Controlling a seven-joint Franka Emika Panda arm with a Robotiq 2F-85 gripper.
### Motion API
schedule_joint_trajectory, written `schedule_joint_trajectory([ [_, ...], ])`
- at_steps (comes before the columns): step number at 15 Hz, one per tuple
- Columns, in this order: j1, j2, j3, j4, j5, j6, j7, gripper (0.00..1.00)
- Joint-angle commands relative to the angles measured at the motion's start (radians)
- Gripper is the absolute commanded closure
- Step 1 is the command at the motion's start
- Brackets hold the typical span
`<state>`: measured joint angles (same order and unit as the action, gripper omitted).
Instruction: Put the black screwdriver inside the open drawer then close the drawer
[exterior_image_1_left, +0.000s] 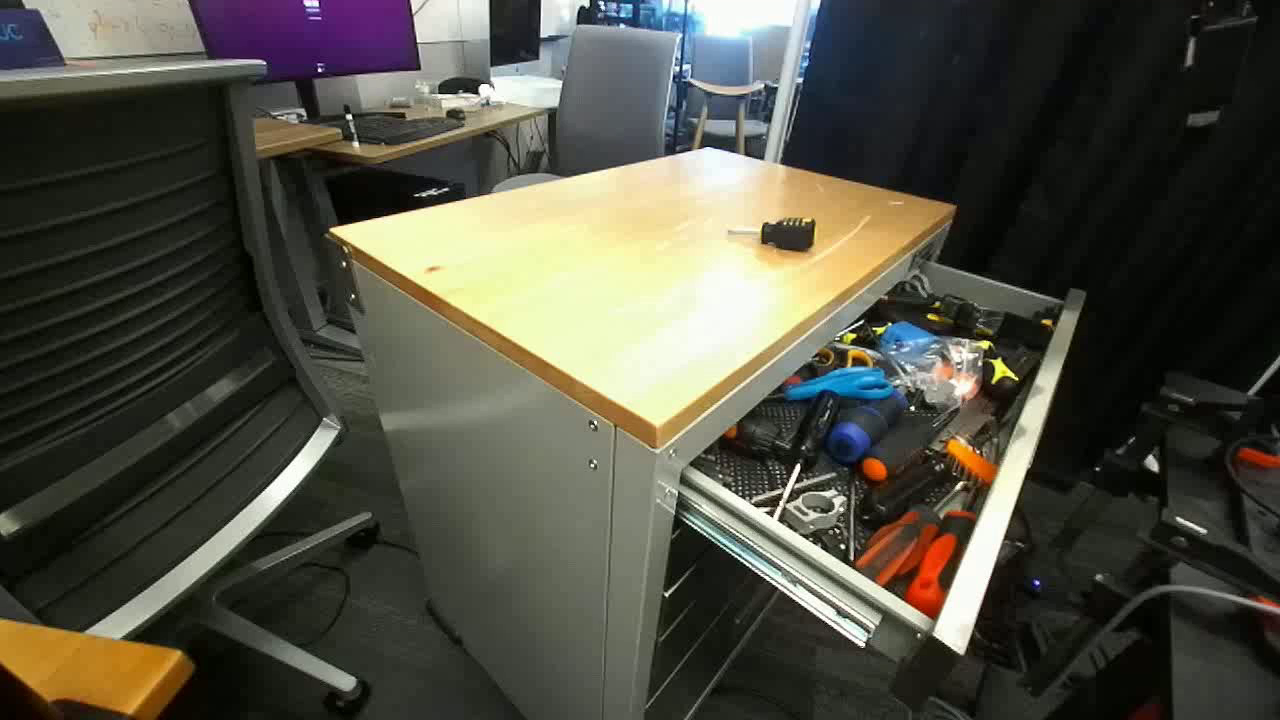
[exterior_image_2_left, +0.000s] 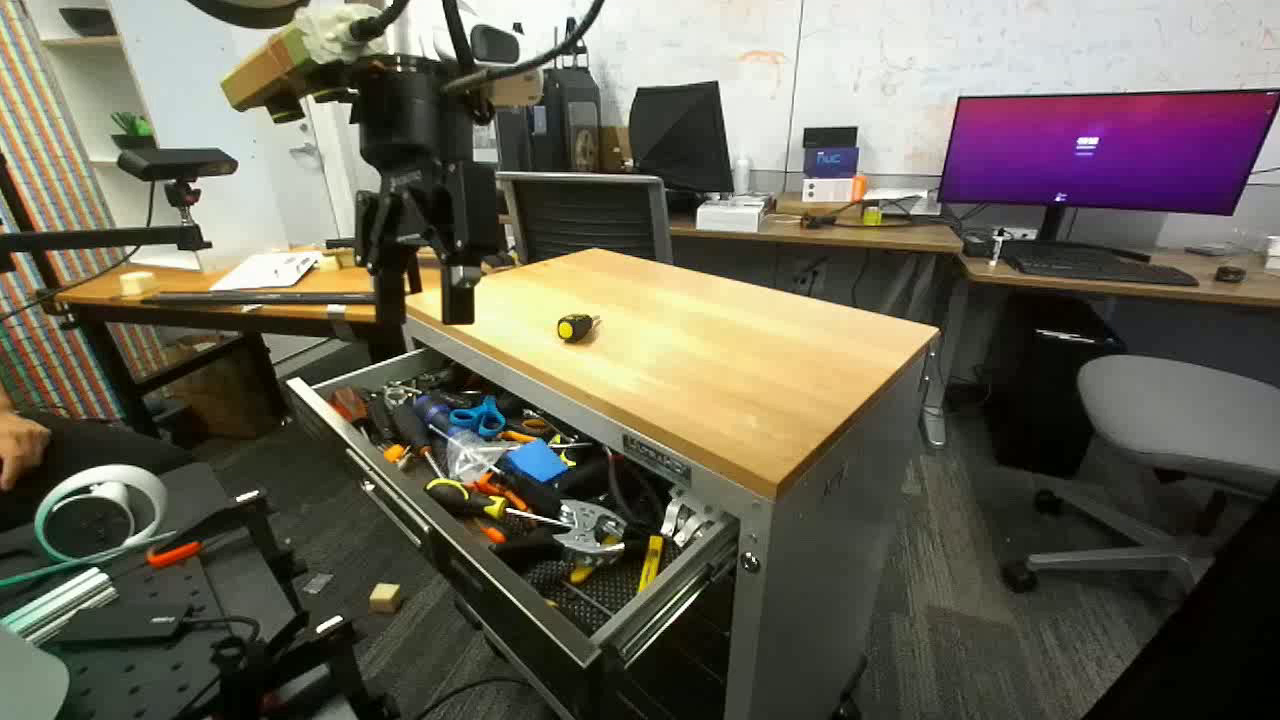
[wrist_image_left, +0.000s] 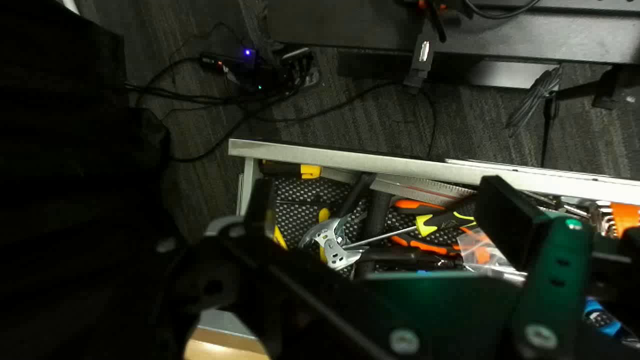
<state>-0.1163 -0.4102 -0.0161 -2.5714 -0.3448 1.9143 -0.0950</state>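
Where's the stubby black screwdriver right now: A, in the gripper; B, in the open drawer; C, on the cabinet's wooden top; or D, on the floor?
C: both exterior views show the stubby black screwdriver lying on the wooden top, with the gripper apart from it.

In an exterior view, a stubby black screwdriver (exterior_image_1_left: 790, 234) with yellow markings is seen laid on its side toward the far right of the wooden top (exterior_image_1_left: 560, 280), metal shaft pointed left. A wide, shallow grey metal drawer (exterior_image_1_left: 1013, 465) is pulled well out rightward, below.
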Motion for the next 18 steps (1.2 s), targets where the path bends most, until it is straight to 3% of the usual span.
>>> schedule_joint_trajectory([
  [1,0.017,0.0,-0.015,0.004,-0.005,-0.005,0.005,0.0],
  [6,0.017,0.0,-0.015,0.01,-0.005,-0.005,0.005,0.0],
  [11,0.094,0.301,0.005,0.204,0.045,0.087,-0.11,0.0],
  [18,0.171,0.71,0.078,0.552,0.051,0.104,-0.249,0.0],
])
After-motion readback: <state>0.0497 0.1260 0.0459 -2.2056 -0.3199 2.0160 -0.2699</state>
